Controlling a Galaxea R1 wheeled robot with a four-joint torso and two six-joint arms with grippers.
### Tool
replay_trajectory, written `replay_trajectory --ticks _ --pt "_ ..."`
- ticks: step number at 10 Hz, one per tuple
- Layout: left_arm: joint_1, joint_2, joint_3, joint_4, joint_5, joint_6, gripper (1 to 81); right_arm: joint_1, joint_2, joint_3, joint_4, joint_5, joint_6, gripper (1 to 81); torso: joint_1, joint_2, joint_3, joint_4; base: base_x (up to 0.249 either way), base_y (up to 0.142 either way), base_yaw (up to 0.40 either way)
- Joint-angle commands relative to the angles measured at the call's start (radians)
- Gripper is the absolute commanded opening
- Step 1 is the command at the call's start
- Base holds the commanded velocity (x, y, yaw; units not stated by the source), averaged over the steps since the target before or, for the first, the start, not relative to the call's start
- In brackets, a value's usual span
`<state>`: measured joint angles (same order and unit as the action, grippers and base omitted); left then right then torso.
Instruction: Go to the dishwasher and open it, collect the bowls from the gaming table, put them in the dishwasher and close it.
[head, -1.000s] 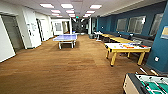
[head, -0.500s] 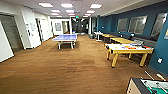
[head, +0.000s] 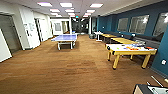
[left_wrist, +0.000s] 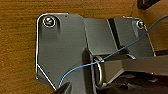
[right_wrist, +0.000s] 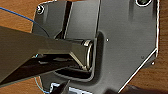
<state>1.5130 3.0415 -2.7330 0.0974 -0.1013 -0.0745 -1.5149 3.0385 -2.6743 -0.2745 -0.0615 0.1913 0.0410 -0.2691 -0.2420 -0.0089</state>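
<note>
The gaming table (head: 130, 52), with a glossy white top, yellow frame and legs, stands at the right of the head view, a few metres ahead of me. Colourful graphics and some small items lie on its top; I cannot make out bowls among them. The dishwasher is out of view. In both wrist views my own dark base stands on the brown wood floor (left_wrist: 17, 50) (right_wrist: 15, 17).
A blue ping-pong table (head: 65, 38) stands in the middle distance. More yellow tables (head: 122, 40) line the blue right wall (head: 162, 57). A table corner (head: 150, 89) juts in at bottom right. White walls and a doorway (head: 8, 35) are at left. Wood floor (head: 70, 72) stretches ahead.
The whole head picture has shifted a little: the camera has crept forward, so the gaming table looks slightly larger and the corner at bottom right has slid further out.
</note>
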Motion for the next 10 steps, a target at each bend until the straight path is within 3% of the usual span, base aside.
replay_trajectory --ticks 1,10 --pt "-0.052 0.002 -0.001 0.001 0.048 0.007 81.1 0.054 0.001 -0.001 -0.003 -0.050 -0.001 81.1 0.000 0.000 0.000 0.000 0.233 0.000 0.000" --pt "-0.052 0.005 -0.001 0.002 0.046 0.007 81.1 0.051 0.001 -0.001 0.003 -0.050 0.000 81.1 0.000 0.000 0.000 0.000 0.236 0.000 0.000"
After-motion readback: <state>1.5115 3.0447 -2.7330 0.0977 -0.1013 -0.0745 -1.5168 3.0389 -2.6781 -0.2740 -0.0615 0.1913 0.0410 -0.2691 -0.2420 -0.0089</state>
